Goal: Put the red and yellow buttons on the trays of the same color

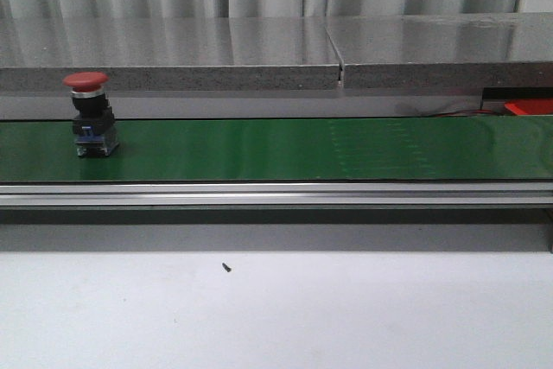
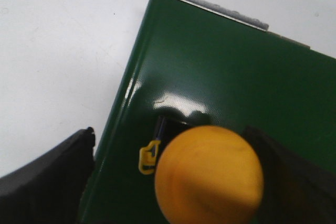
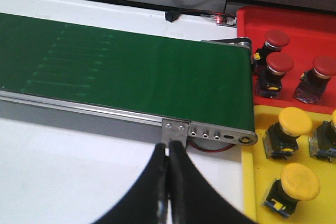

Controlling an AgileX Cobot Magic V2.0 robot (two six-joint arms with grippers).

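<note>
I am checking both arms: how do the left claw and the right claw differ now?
The left claw is open, with a yellow button between its fingers; the right claw is shut and empty. The left hangs over the green belt; the right hangs just beside that belt's end. Both have black fingers.

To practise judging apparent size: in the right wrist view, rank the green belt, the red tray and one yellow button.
1. green belt
2. red tray, partly cut off
3. yellow button, though nearest the camera
</note>
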